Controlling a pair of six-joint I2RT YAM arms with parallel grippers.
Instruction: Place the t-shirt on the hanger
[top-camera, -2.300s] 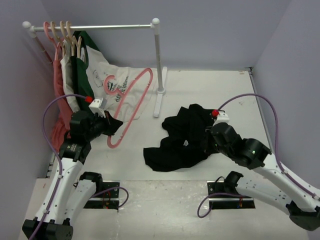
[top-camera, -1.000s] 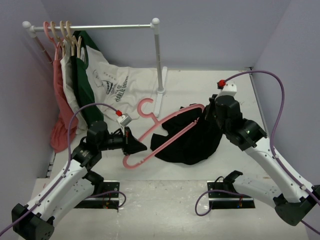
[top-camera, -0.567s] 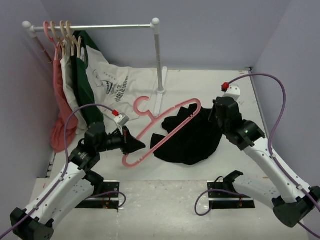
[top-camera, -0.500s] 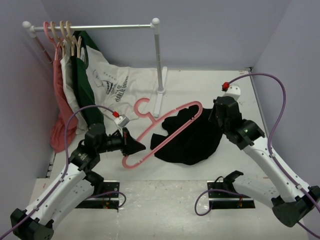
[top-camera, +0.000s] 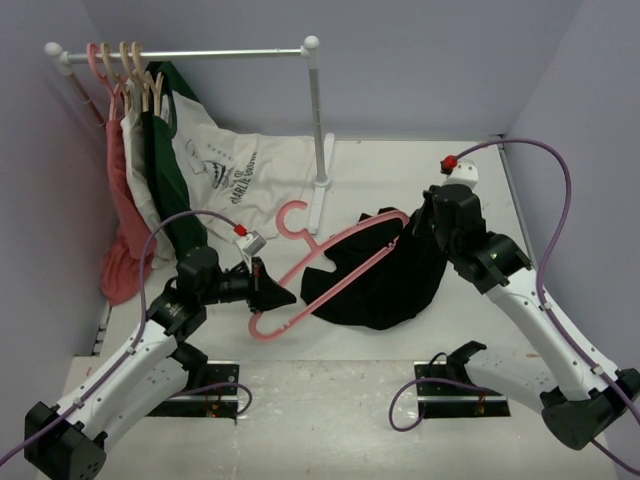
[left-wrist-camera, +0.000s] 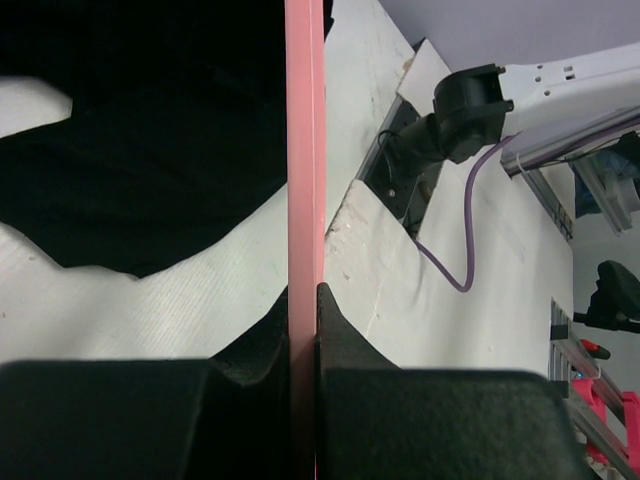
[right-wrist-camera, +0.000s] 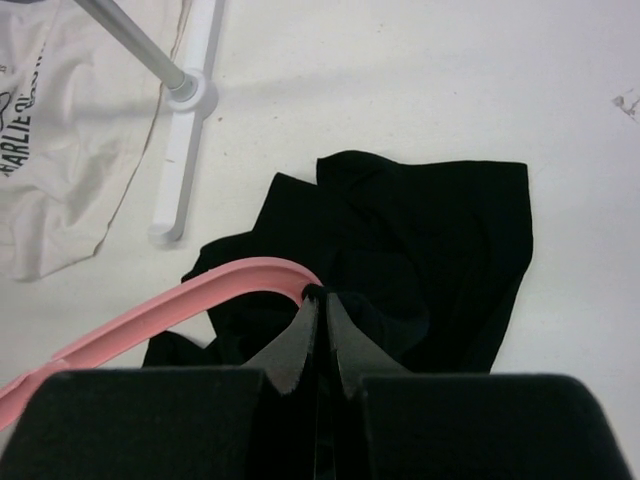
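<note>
The black t-shirt (top-camera: 390, 280) hangs bunched from my right gripper (top-camera: 415, 228), which is shut on a fold of it above the table. Its lower part rests on the table. The shirt also shows in the right wrist view (right-wrist-camera: 430, 250) and the left wrist view (left-wrist-camera: 150, 120). My left gripper (top-camera: 272, 295) is shut on the left shoulder arm of the pink hanger (top-camera: 340, 262), holding it tilted with the hook up near the rack post. The hanger's far shoulder end (right-wrist-camera: 270, 275) touches the shirt right at my right fingertips. The pink arm (left-wrist-camera: 304, 200) runs straight between my left fingers.
A clothes rack (top-camera: 200, 53) stands at the back left with a pink garment, a dark green shirt and a white lettered shirt (top-camera: 225, 175) on hangers. Its post and foot (top-camera: 319, 195) stand just behind the hanger hook. Purple walls close in left, back and right.
Since 2.3 s ago my right gripper lifted the shirt off the table and my left gripper carried the hanger to it. In the last half second the hanger's far end moved against the shirt.
</note>
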